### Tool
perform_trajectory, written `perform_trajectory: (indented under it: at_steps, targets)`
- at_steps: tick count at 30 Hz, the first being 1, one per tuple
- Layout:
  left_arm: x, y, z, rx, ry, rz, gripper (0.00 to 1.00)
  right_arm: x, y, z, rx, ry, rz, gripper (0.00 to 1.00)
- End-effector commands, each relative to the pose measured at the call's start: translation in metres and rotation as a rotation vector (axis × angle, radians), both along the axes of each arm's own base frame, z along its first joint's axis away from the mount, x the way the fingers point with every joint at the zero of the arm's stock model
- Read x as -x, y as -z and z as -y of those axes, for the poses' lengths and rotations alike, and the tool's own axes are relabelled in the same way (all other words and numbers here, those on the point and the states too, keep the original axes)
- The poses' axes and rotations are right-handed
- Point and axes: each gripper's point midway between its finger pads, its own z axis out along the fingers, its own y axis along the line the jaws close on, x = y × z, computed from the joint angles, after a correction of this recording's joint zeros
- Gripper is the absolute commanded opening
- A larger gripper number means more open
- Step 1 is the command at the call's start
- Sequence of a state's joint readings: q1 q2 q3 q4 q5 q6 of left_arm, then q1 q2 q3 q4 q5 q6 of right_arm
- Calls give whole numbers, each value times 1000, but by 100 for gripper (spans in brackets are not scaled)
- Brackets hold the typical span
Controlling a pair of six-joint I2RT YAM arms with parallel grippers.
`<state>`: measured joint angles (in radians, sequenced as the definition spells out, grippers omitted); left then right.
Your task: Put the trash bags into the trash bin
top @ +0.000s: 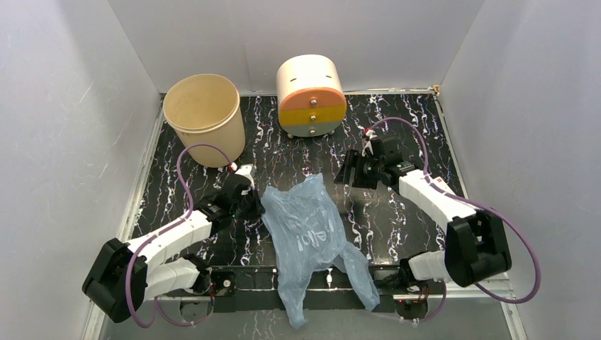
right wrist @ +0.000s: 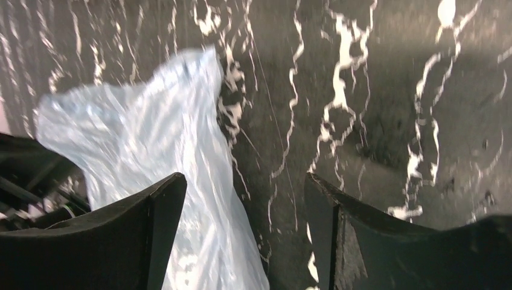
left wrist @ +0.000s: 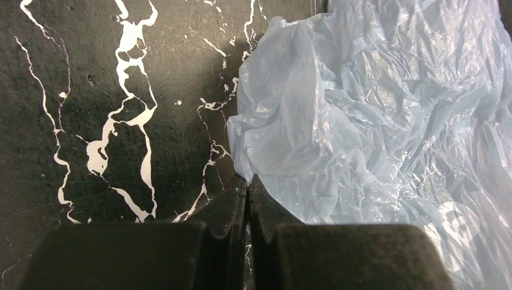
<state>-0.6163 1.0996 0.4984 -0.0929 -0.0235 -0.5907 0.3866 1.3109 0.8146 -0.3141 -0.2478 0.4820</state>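
Top view: a black tabletop veined with white (top: 397,212), walled in by white panels. A plain beige round bucket with tapered sides and a wide mouth (top: 204,117) stands upright at the upper left of the frame. Beside it, at upper centre, stands a cream cylinder with an orange-and-yellow front and small knobs (top: 312,95), apart from the bucket. A thin, translucent, crinkled pale-blue plastic bag (top: 312,227) lies flat at the centre of the frame. Its lower ends drape over the near edge of the table at bottom centre, well apart from the bucket. The left gripper (top: 256,202) lies at the bag's left edge, on the line between bag and bucket, with a purple cable looping behind it. In the left wrist view, the left gripper (left wrist: 248,187) has its jaws pressed together. Their tips touch the bag's (left wrist: 374,121) lower left fold; whether film is caught between them cannot be told. The right gripper (top: 352,173) sits just right of the bag's upper tip, not touching it. In the right wrist view, the right gripper (right wrist: 241,181) stands spread wide with part of the bag and bare tabletop seen through the gap. The bag (right wrist: 151,145), blurred, lies at the left of the frame, partly behind the left-hand finger (right wrist: 154,223).
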Motion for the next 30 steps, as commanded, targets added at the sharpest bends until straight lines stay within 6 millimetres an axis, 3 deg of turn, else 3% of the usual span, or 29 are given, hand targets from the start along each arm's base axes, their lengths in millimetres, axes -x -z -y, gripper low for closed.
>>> perform_trajectory:
  at_steps: [1, 8, 11, 15, 18, 21, 25, 27, 30]
  targets:
    - [5, 4, -1, -6, 22, -22, 0, -37, -21, -26, -141, -3, 35, 81]
    - [14, 14, -8, -6, -2, -43, 0, -57, 12, -69, -277, -107, -146, 75]
    - [16, 14, -11, -12, -15, -36, 0, -51, 11, -89, -391, -200, -191, 71]
    - [16, 14, -13, -9, -26, -30, 0, -44, 21, -102, -378, -248, -203, 64]
    - [17, 17, -14, -8, -29, -38, 0, -38, 15, -107, -426, -290, -201, 54]
    - [18, 19, -11, 2, -29, -44, 0, -31, 8, -111, -482, -321, -201, 27]
    - [16, 17, -11, 16, -43, -39, 1, -30, 8, -107, -465, -294, -182, 12]
    - [15, 15, -12, 14, -51, -33, 7, -31, 7, -102, -441, -271, -162, 6]
    - [14, 12, -16, -1, -66, -30, 24, -28, 2, -98, -431, -261, -139, 0]
